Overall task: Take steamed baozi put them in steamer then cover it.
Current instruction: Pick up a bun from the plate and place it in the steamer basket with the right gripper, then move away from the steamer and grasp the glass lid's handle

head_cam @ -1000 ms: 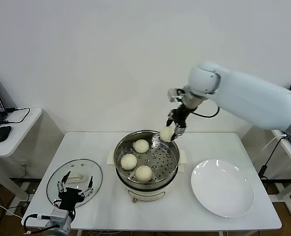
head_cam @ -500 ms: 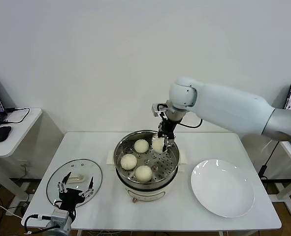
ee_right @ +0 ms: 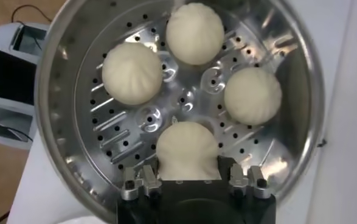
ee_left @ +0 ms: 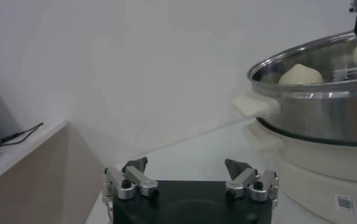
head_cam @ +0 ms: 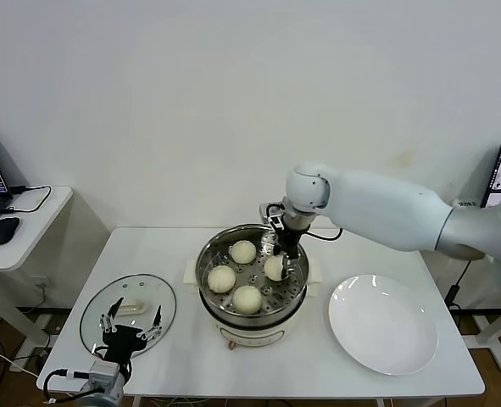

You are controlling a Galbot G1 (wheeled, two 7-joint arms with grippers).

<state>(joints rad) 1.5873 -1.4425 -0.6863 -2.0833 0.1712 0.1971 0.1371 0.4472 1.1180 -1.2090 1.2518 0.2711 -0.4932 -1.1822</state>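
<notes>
The steel steamer (head_cam: pixel 206 264) stands mid-table on its cream base. Three baozi (head_cam: pixel 243 251) (head_cam: pixel 221 278) (head_cam: pixel 247 298) lie on its perforated tray. My right gripper (head_cam: pixel 277 261) reaches down inside the pot, shut on another baozi (head_cam: pixel 275 269) low over the tray's right side. In the right wrist view that baozi (ee_right: pixel 187 149) sits between the fingers of the right gripper (ee_right: pixel 188 178), with the others (ee_right: pixel 195 31) (ee_right: pixel 132 73) (ee_right: pixel 252 95) beyond it. The glass cover (head_cam: pixel 128 307) lies flat at front left. My left gripper (head_cam: pixel 130 326) hovers open over it, empty.
A flat white plate (head_cam: pixel 384 324) lies empty at the right front of the table. A side desk with a laptop and mouse (head_cam: pixel 2 229) stands to the left. In the left wrist view the steamer's wall (ee_left: pixel 324 115) rises close beside the left gripper (ee_left: pixel 187 167).
My right gripper has carried the baozi from above the steamer's back right rim leftward and down into the pot. The left arm has stayed still.
</notes>
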